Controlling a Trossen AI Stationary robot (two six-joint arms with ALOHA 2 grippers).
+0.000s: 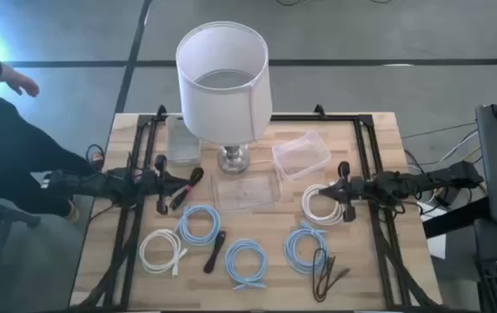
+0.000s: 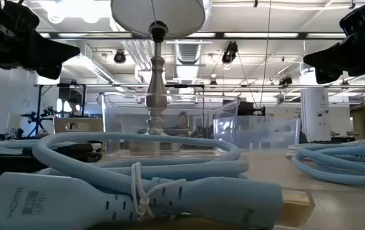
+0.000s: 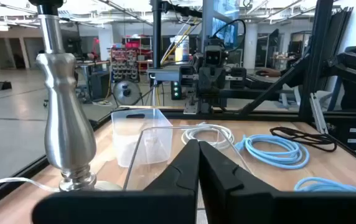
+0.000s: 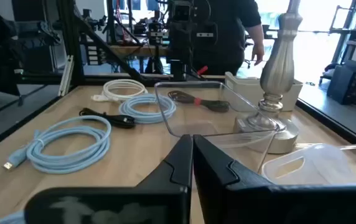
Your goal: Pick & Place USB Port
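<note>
While both arms hang over the table, the left gripper (image 1: 160, 163) at nine o'clock and right gripper (image 1: 344, 167) at three are pressed together, empty. Coiled USB cables (image 1: 247, 263), apparently, lie toward six o'clock from the lamp (image 1: 224, 83).

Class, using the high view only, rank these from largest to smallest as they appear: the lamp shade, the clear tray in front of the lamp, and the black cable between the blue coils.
1. Lamp shade, though it stands nearer the camera.
2. Clear tray.
3. Black cable.
</note>
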